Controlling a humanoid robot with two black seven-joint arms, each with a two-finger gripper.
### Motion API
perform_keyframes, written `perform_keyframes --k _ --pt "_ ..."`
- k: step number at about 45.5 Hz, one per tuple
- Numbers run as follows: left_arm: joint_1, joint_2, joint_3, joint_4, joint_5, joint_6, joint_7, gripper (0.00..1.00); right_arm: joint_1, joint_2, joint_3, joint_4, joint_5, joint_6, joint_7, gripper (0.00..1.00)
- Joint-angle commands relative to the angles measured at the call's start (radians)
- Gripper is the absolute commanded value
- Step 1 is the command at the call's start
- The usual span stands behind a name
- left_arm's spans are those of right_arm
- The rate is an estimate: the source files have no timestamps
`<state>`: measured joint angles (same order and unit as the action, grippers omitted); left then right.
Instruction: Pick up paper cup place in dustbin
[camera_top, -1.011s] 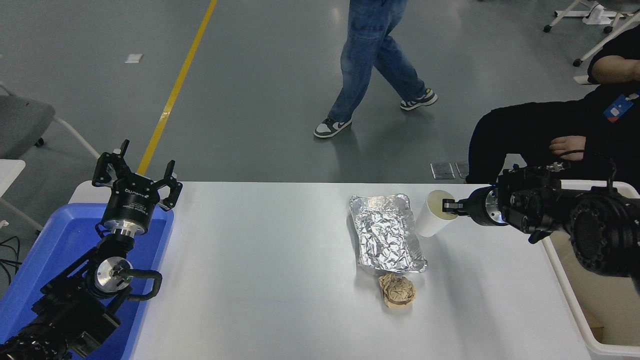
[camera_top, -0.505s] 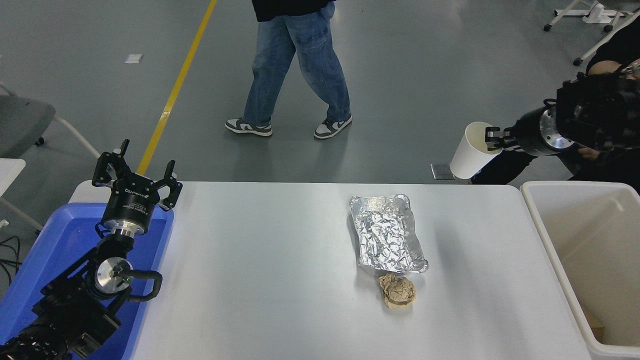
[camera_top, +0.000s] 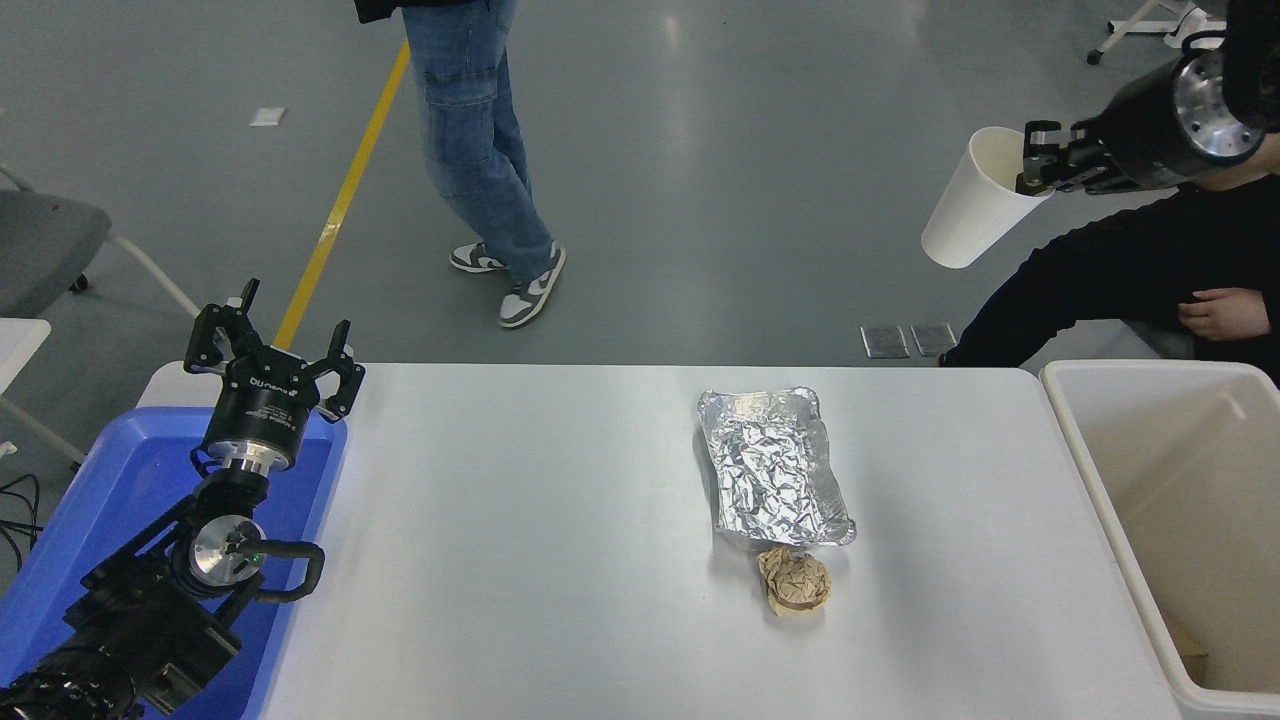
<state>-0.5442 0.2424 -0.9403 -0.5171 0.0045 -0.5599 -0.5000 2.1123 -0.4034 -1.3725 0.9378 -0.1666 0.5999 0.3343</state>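
Surface: white table (camera_top: 560, 560) with rounded far corners, seen from above.
Room: grey floor beyond the far edge, crossed by a yellow floor line (camera_top: 345, 190); a grey chair (camera_top: 45, 245) at the left edge.
Dustbin: cream rectangular dustbin (camera_top: 1085, 470) at the right end of the surface; its interior shows a small brown scrap low in the near corner.
Blue bin: blue plastic bin (camera_top: 120, 480) at the left end of the surface; contents hidden by the arm above it.
Foil tray: crumpled silver foil tray (camera_top: 775, 465) right of centre on the surface, nothing visible inside.
Paper ball: crumpled brown paper ball (camera_top: 795, 582) touching the near end of the foil tray.
Paper cup: white paper cup (camera_top: 970, 205) held high in the air beyond the far right corner of the surface, tilted, mouth toward the upper right.
Right gripper: right gripper (camera_top: 1040, 160) at the upper right, jaws pinching the cup rim.
Left gripper: left gripper (camera_top: 275, 360) parked over the blue bin, jaws spread apart.
Persons: a walking person (camera_top: 480, 150) in jeans on the floor; a seated person (camera_top: 1130, 275) in black behind the dustbin, below the raised arm.
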Motion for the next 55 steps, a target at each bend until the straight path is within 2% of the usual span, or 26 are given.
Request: perform_keyframes --k 1,16,29,40,46,55 --pt "0.001 0.0 0.0 0.0 0.0 0.0 0.0 0.98 0.071 -0.02 0.001 0.059 -0.017 0.021 0.0 0.0" --pt "0.001 0.0 0.0 0.0 0.0 0.0 0.0 0.98 -0.037 -0.02 -0.02 0.009 -0.022 -0.005 -0.004 0.0" --pt "0.001 0.0 -0.002 0.0 0.0 0.0 0.0 0.98 -0.445 -0.087 -0.05 -0.399 -0.002 -0.028 -0.007 0.0" --pt "0.001 0.0 -0.002 0.0 0.0 0.0 0.0 0.98 -0.735 -0.138 -0.042 -0.617 -0.001 -0.138 -0.026 0.0" --pt "0.001 0.0 -0.002 0.0 0.0 0.0 0.0 0.98 -0.889 -0.161 -0.013 -0.734 0.07 -0.183 -0.098 0.0" --pt "0.001 0.0 -0.002 -0.001 0.0 0.0 0.0 0.98 -1.06 -0.167 0.062 -0.817 0.165 -0.262 -0.277 0.0"
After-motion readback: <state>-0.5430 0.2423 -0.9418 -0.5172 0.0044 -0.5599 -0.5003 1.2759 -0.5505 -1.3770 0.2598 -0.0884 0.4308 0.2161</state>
